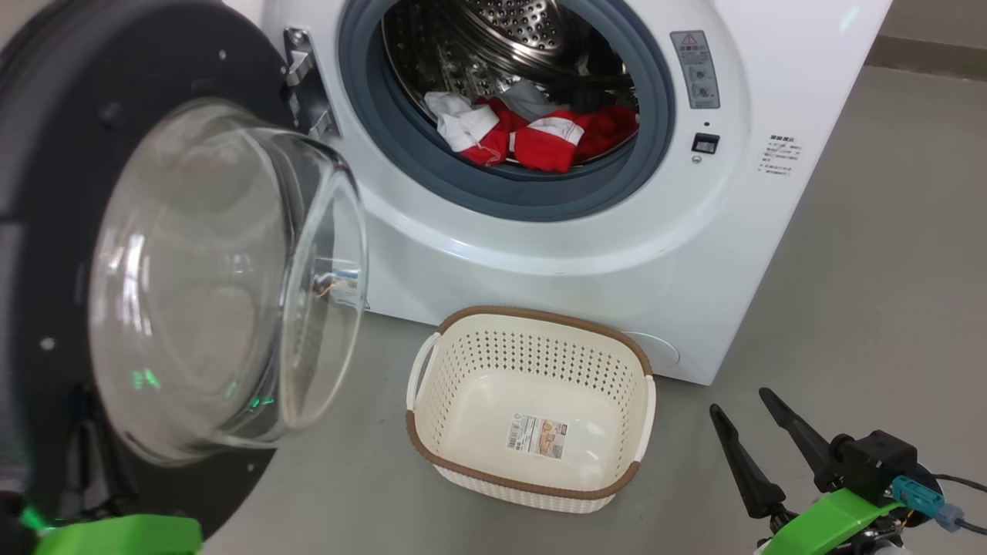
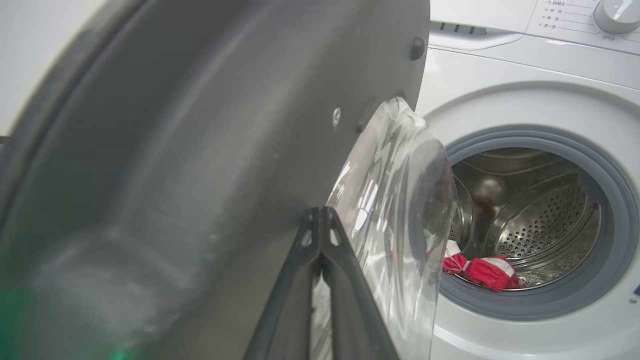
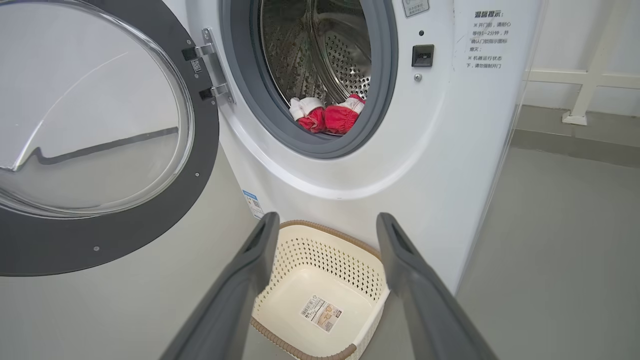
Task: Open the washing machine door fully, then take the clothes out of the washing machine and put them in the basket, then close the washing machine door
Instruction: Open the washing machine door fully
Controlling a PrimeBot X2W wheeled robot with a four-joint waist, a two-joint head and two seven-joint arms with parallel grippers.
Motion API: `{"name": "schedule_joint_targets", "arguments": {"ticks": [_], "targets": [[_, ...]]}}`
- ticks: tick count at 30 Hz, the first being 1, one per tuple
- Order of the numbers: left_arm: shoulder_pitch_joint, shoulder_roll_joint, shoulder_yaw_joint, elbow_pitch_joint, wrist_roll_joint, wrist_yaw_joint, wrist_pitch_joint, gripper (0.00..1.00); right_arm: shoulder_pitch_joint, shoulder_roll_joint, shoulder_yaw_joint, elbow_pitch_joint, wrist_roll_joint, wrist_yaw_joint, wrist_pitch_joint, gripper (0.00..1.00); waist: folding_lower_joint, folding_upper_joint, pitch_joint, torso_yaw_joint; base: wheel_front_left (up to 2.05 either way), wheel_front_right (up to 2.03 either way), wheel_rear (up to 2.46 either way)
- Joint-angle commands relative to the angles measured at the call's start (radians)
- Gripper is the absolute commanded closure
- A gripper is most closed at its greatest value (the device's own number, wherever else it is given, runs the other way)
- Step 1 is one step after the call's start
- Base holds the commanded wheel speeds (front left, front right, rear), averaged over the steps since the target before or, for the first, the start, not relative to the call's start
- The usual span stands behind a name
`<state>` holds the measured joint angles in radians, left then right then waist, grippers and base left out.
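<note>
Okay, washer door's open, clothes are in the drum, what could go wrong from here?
1. The shut left end effector sits right by the washing machine door, beside its glass bowl; it might slip and let the door swing shut.
2. The clothes lie low against the grey gasket; pulled out, a loose piece might miss the basket below and land on the floor.

door (image 1: 185, 270) cut off at left
</note>
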<state>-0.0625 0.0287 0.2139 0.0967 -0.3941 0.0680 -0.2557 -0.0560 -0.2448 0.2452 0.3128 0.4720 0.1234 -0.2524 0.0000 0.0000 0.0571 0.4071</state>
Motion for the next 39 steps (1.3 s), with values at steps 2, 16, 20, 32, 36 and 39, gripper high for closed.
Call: {"name": "schedule_joint_targets", "arguments": {"ticks": [2, 16, 20, 32, 36, 39], "targets": [[-0.05, 0.023, 0.079, -0.008, 0.018, -0.005, -0.006, 1.0, -0.035, -0.017, 0.021, -0.025, -0.004, 0.007, -0.009, 0.0, 0.0, 0.0, 0.008, -0.008, 0.0, 0.0, 0.0], [-0.215, 0.084, 0.297, 0.142, 0.117, -0.048, -0.006, 1.0, -0.051, -0.038, 0.019, -0.033, 0.001, 0.007, -0.009, 0.0, 0.0, 0.0, 0.049, -0.036, 0.0, 0.0, 0.0], [-0.255, 0.114, 0.355, 0.195, 0.137, -0.058, -0.006, 1.0, -0.052, -0.04, 0.018, -0.034, 0.002, 0.007, -0.009, 0.0, 0.0, 0.0, 0.055, -0.049, 0.0, 0.0, 0.0], [-0.356, 0.171, 0.469, 0.322, 0.198, -0.086, -0.006, 1.0, -0.069, -0.05, 0.014, -0.04, 0.004, 0.007, -0.009, 0.0, 0.0, 0.0, 0.09, -0.071, 0.0, 0.0, 0.0], [-0.385, 0.184, 0.494, 0.362, 0.22, -0.092, -0.006, 1.0, -0.074, -0.051, 0.014, -0.041, 0.004, 0.007, -0.009, 0.0, 0.0, 0.0, 0.095, -0.076, 0.0, 0.0, 0.0], [-0.398, 0.187, 0.51, 0.379, 0.234, -0.098, -0.006, 1.0, -0.076, -0.05, 0.016, -0.04, 0.004, 0.007, -0.009, 0.0, 0.0, 0.0, 0.094, -0.08, 0.0, 0.0, 0.0]]}}
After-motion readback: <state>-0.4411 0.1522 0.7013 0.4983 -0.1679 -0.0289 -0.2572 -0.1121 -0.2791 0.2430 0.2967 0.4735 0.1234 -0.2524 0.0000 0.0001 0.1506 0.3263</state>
